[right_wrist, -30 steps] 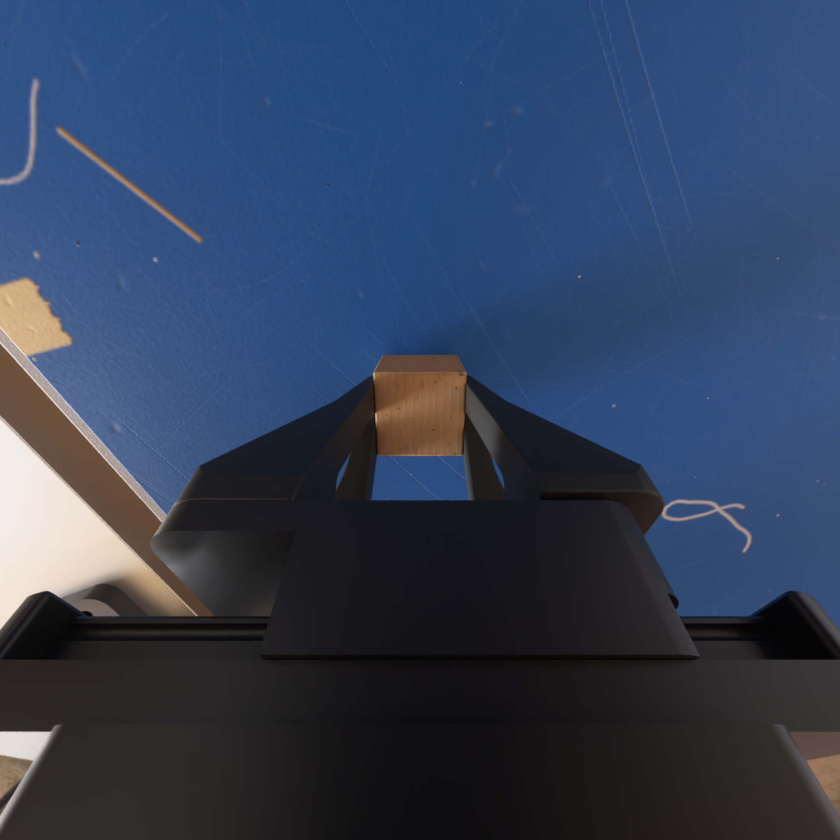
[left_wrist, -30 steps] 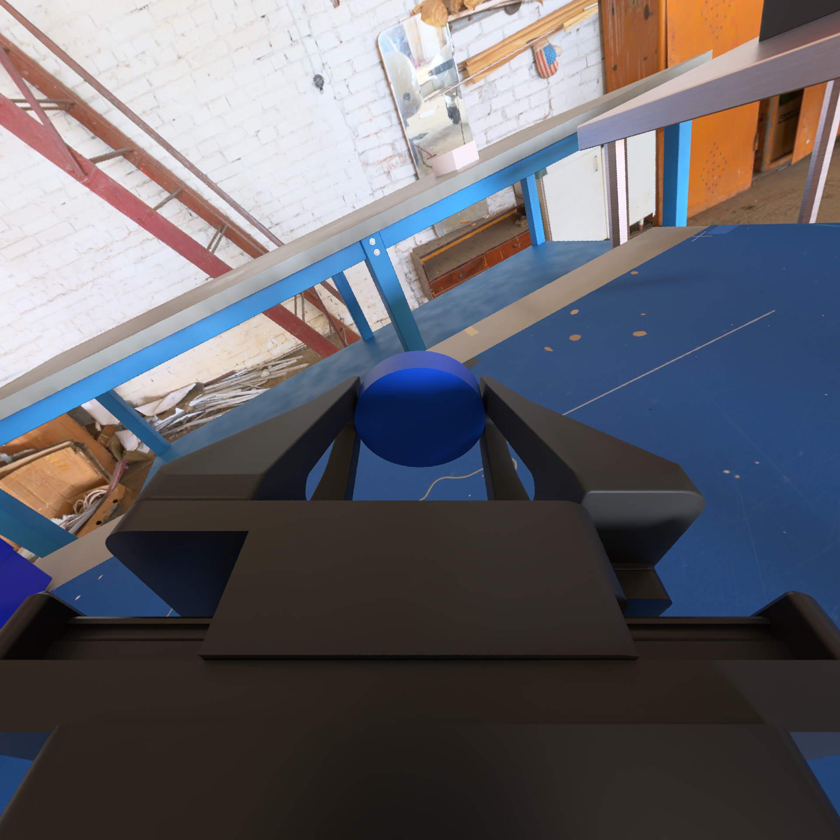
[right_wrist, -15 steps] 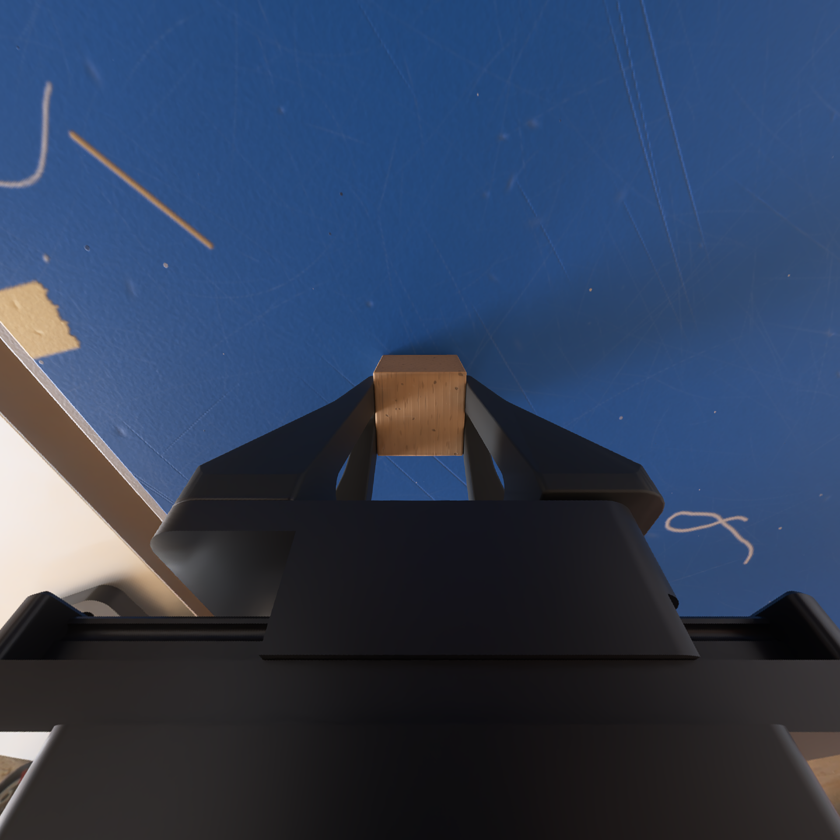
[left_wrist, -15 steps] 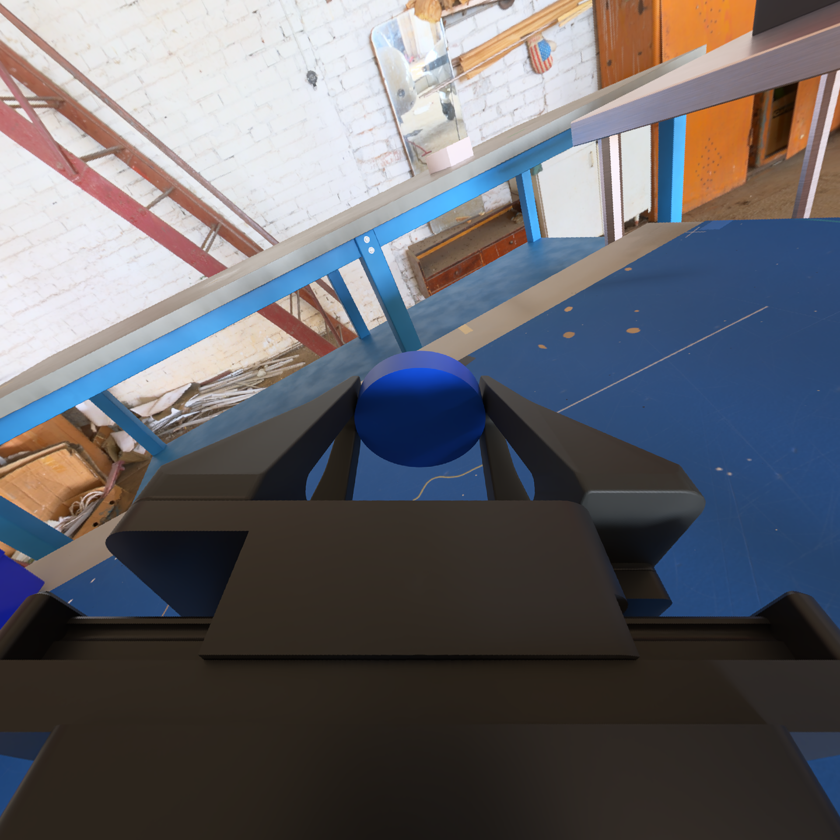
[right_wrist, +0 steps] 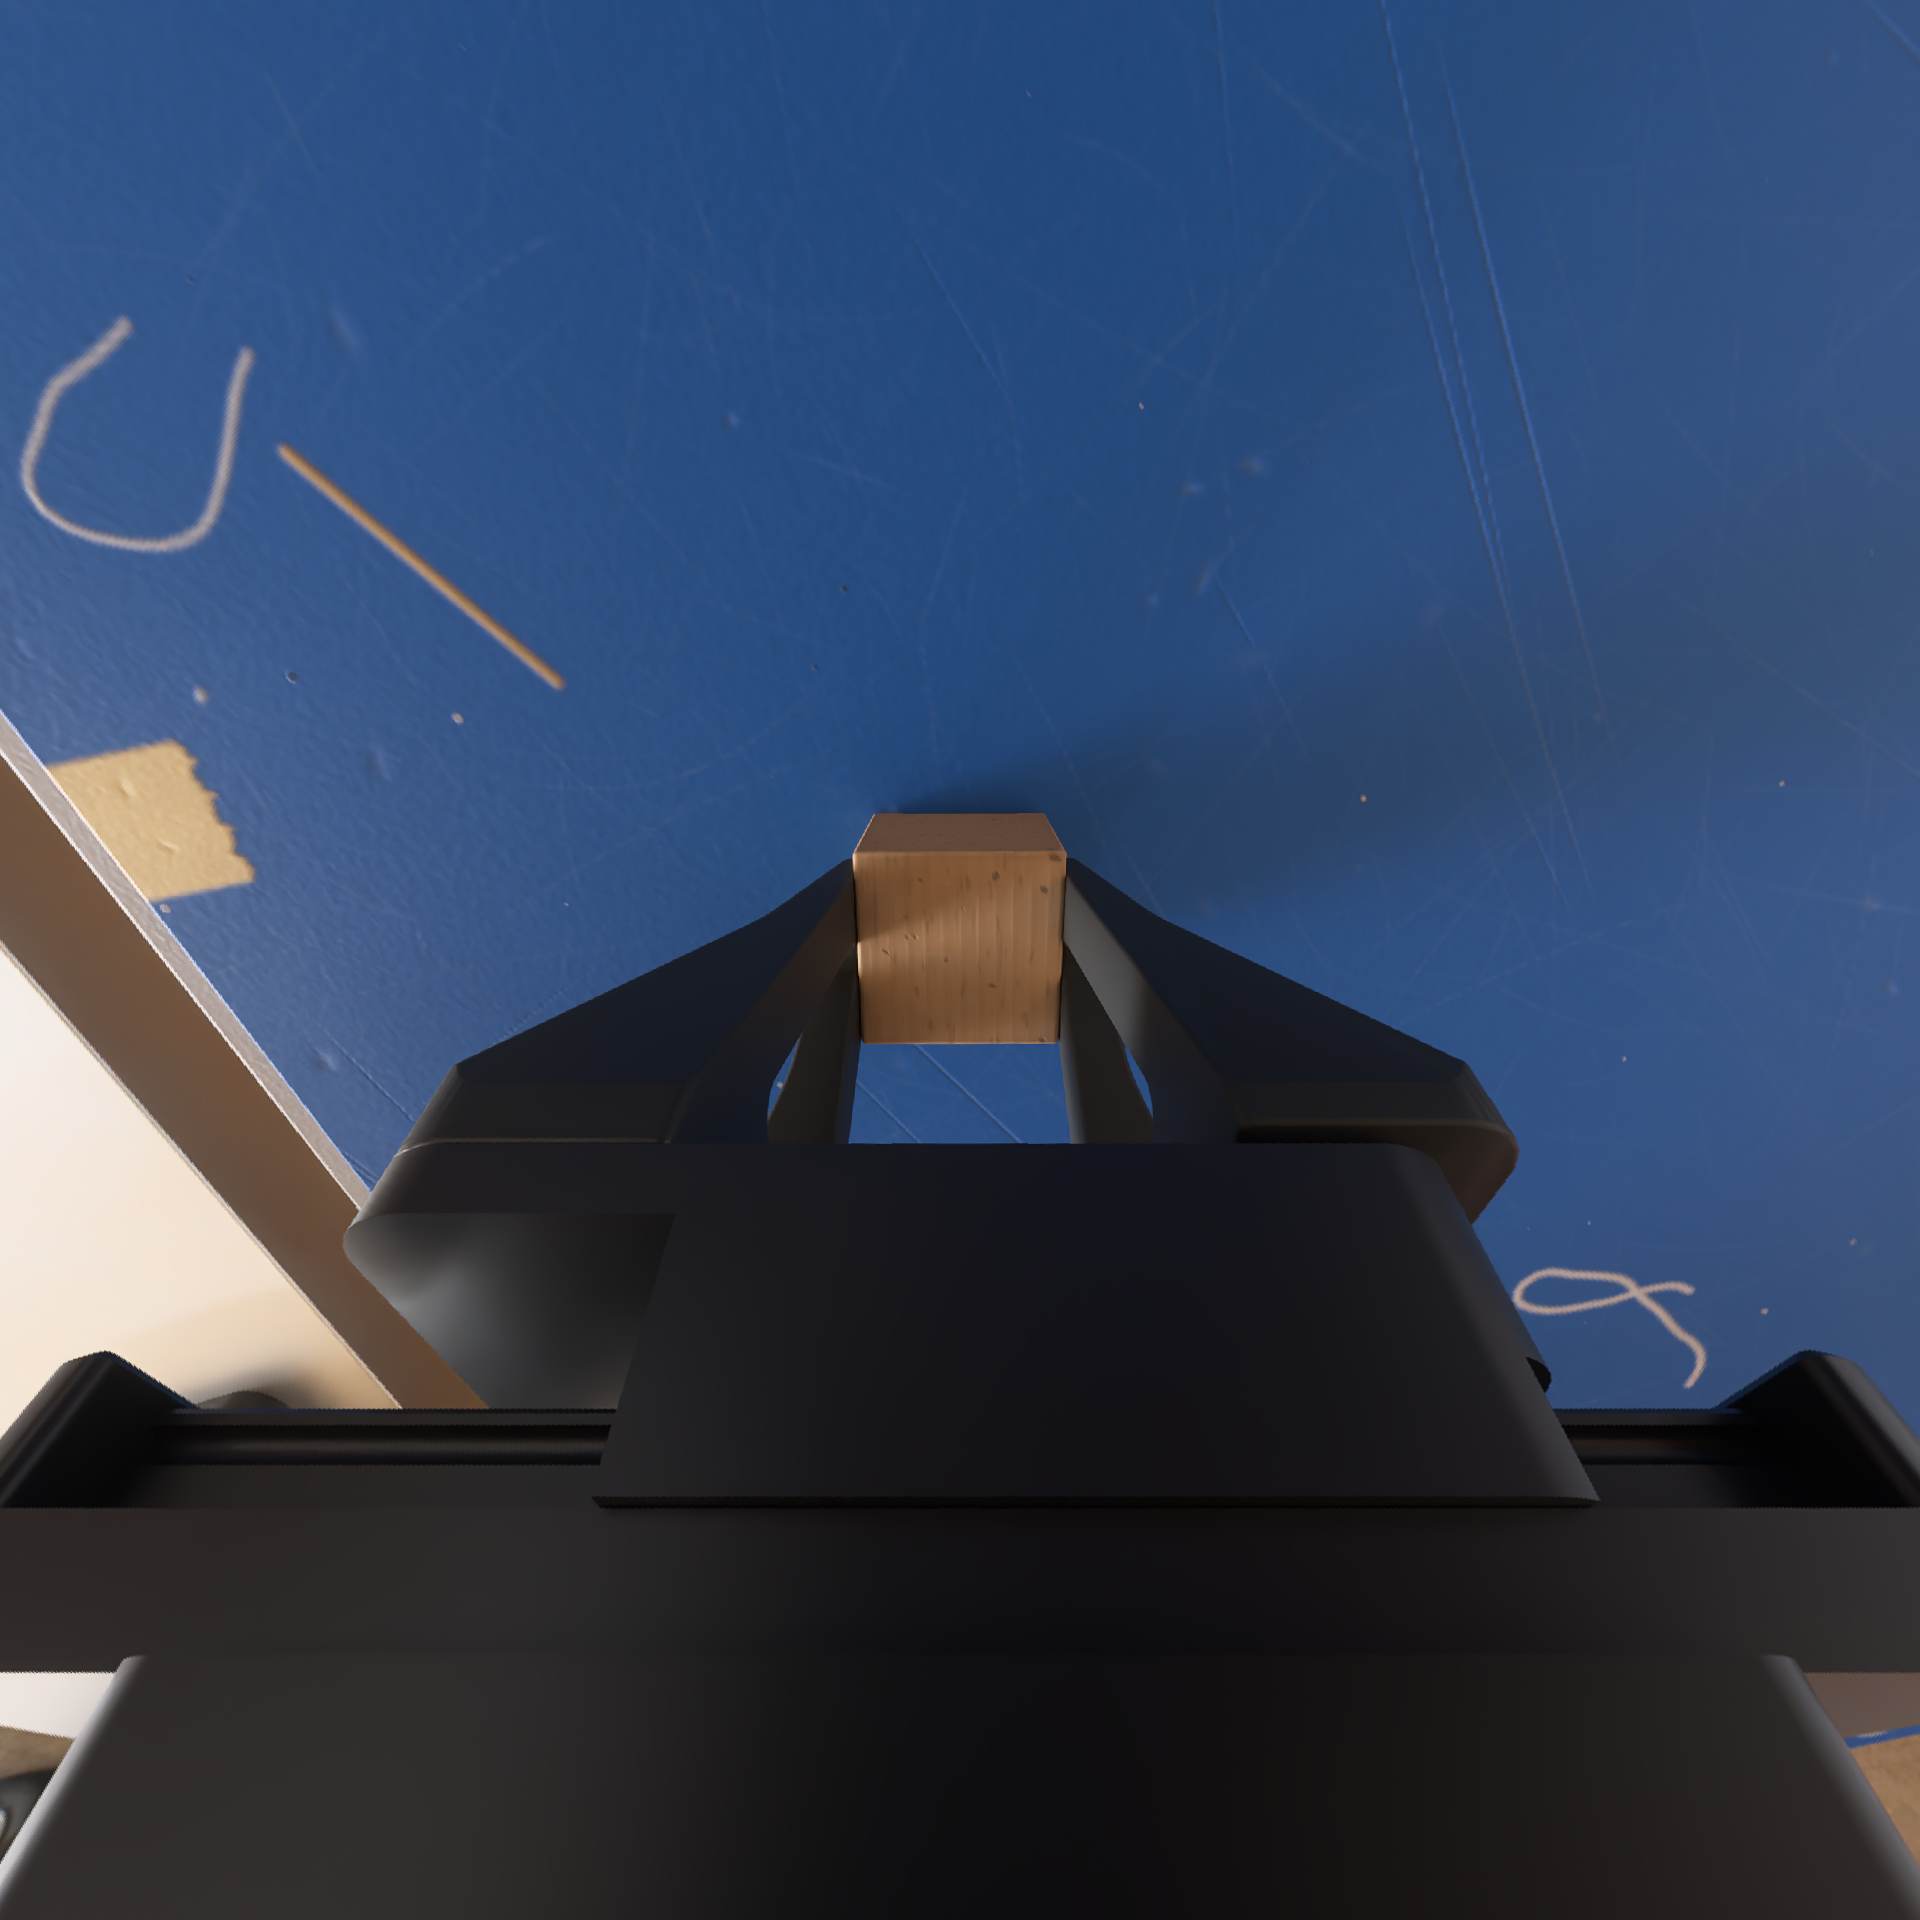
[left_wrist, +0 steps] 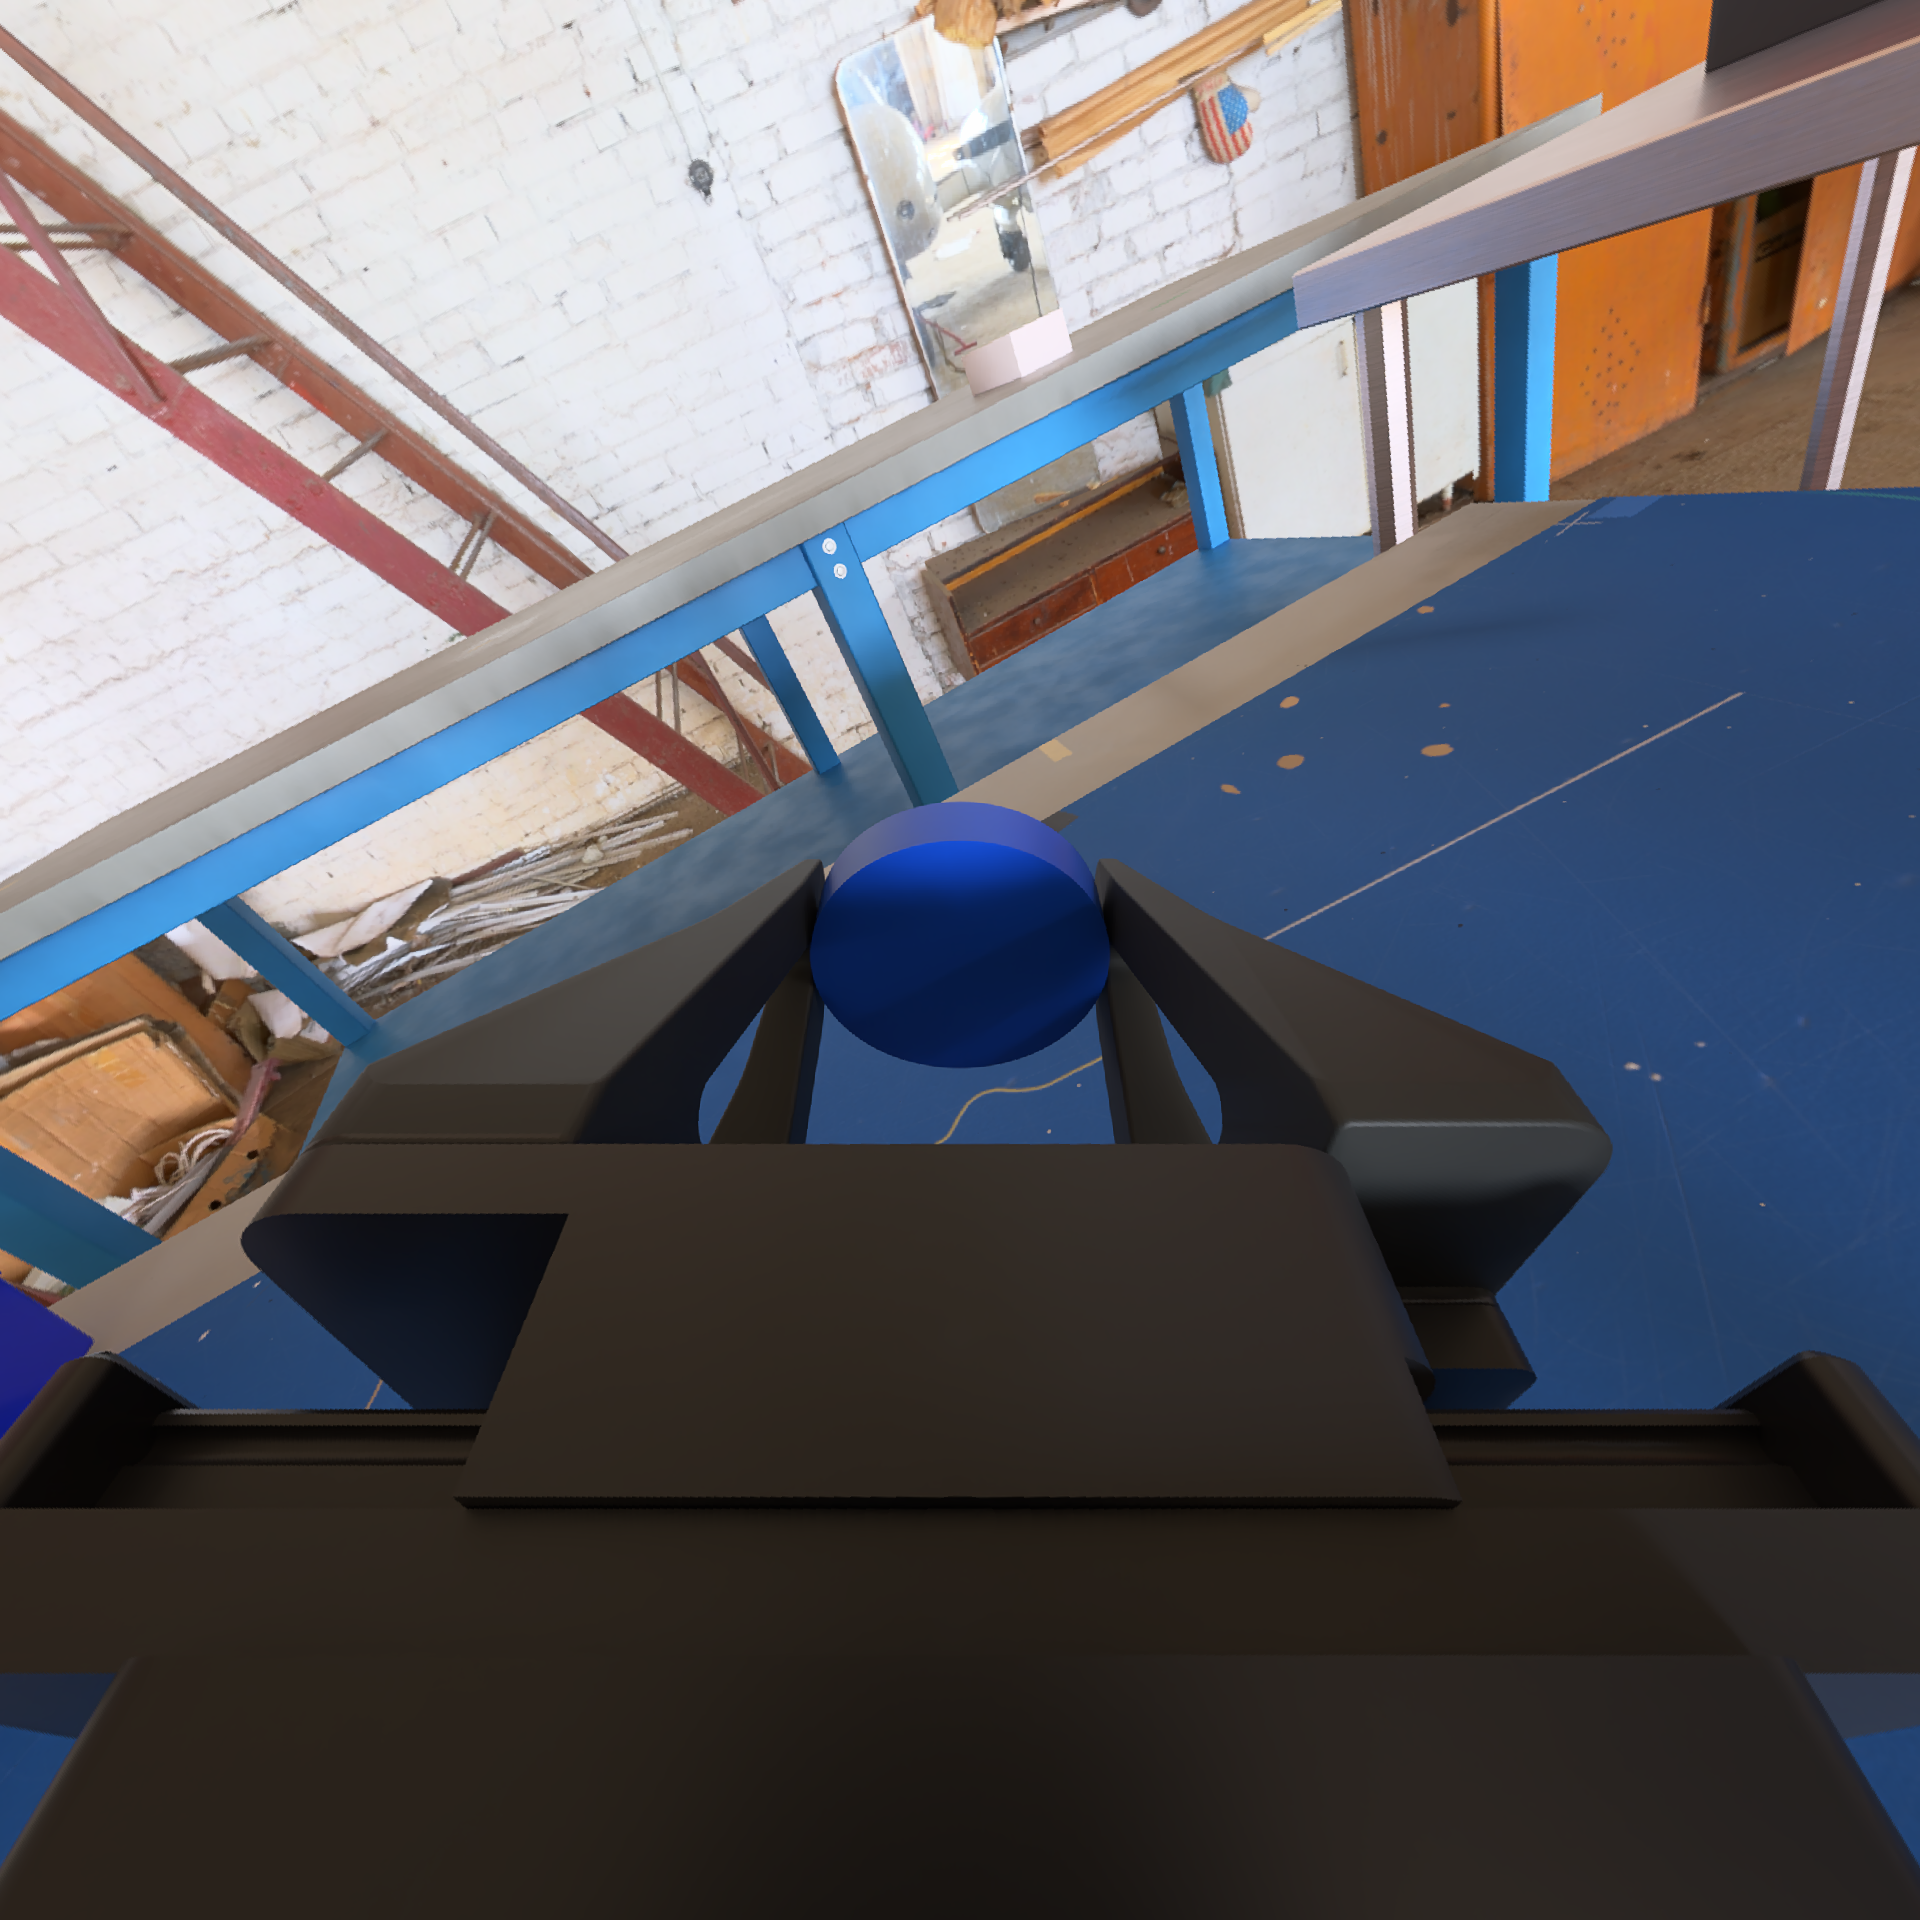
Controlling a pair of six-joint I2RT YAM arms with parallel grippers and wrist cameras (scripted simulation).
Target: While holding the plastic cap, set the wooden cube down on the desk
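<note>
My left gripper (left_wrist: 958, 925) is shut on the round blue plastic cap (left_wrist: 956, 951) and holds it in the air above the blue desk (left_wrist: 1558, 935). My right gripper (right_wrist: 958, 925) is shut on the small wooden cube (right_wrist: 958, 935), pointing down at the blue desk top (right_wrist: 1039, 416). The cube is close over the desk, with its shadow right beneath it; I cannot tell whether it touches the surface.
The edge of a separate, raised pale table runs diagonally near my right gripper, with a tan tape patch (right_wrist: 156, 821) beside it. A grey and blue shelf rail (left_wrist: 727, 623) and a second table (left_wrist: 1610, 187) stand beyond the desk in the left wrist view.
My right gripper has moved with the cube; the desk marks slide down and right in its view. My left gripper shifted slightly, still holding the cap.
</note>
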